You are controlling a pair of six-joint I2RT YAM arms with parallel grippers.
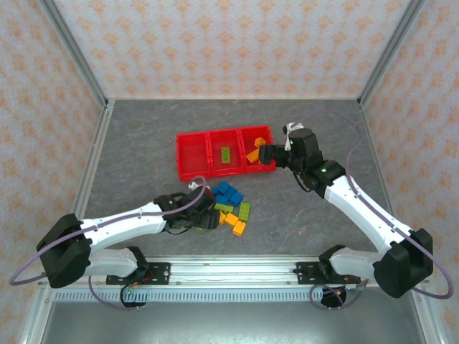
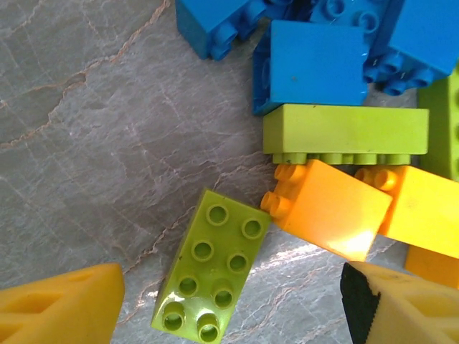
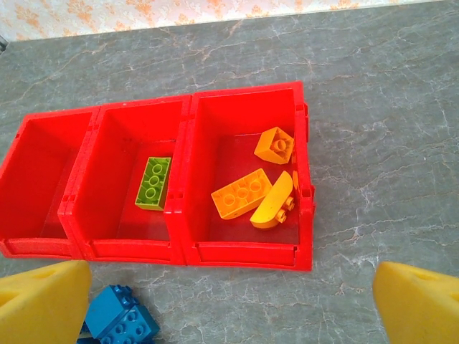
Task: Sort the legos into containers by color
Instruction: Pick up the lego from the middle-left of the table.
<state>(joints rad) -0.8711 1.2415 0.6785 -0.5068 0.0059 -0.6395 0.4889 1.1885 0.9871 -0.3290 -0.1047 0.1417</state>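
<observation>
The loose legos [image 1: 228, 204] lie in a pile on the table in front of the red containers [image 1: 208, 133]. My left gripper [image 1: 208, 218] is low at the pile's near left side. In the left wrist view a lime green brick [image 2: 211, 269] lies studs up between the open fingers of the left gripper [image 2: 231, 304], with a gap on each side. An orange brick [image 2: 330, 208] touches its far corner. My right gripper [image 1: 267, 154] hovers open by the right bin. The right gripper [image 3: 231, 308] holds nothing. That bin holds three orange pieces [image 3: 241, 192]; the middle bin holds a green brick [image 3: 153, 183].
Blue bricks [image 2: 315, 64] and a long green brick [image 2: 344, 129] crowd just beyond the left gripper. More orange bricks [image 2: 423, 208] lie to its right. The containers' red rim [image 3: 244, 94] stands across the right wrist view, with blue bricks [image 3: 118, 322] near its front left.
</observation>
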